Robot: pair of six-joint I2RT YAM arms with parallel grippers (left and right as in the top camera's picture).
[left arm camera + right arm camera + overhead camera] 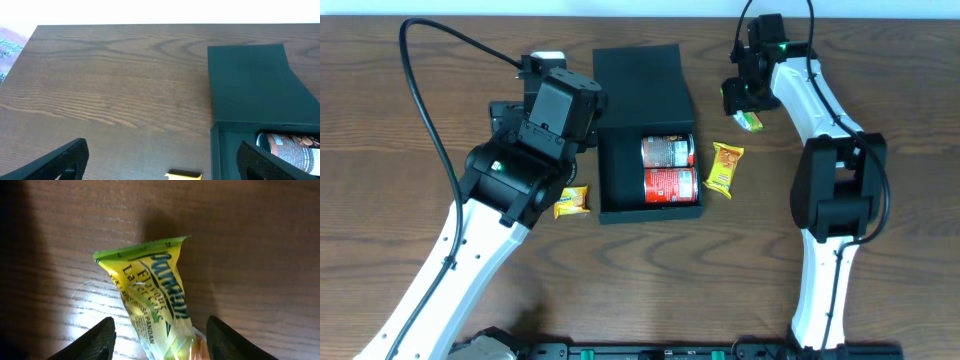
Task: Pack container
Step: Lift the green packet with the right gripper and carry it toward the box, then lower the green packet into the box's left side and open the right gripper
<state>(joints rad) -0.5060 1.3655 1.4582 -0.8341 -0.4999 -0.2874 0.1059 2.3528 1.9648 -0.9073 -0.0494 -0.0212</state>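
Note:
The container [610, 185] is a black box lying open in the middle of the table, its flap lid [640, 85] folded flat behind it. One red can and one mostly grey can lie inside. My right gripper [740, 105] hangs over a green-yellow cake packet [751, 122] right of the lid. In the right wrist view its fingers [100, 342] stand open on either side of the packet [150, 295], with a gap on each side. My left gripper [162, 160] is wide open and empty above the table left of the container [260, 85], with a yellow packet [184, 174] just below it.
An orange-yellow packet [725, 167] lies on the wood right of the container. The yellow packet [572, 201] lies against the container's left side, next to my left arm [510, 180]. The right arm [835, 190] stretches along the table's right side.

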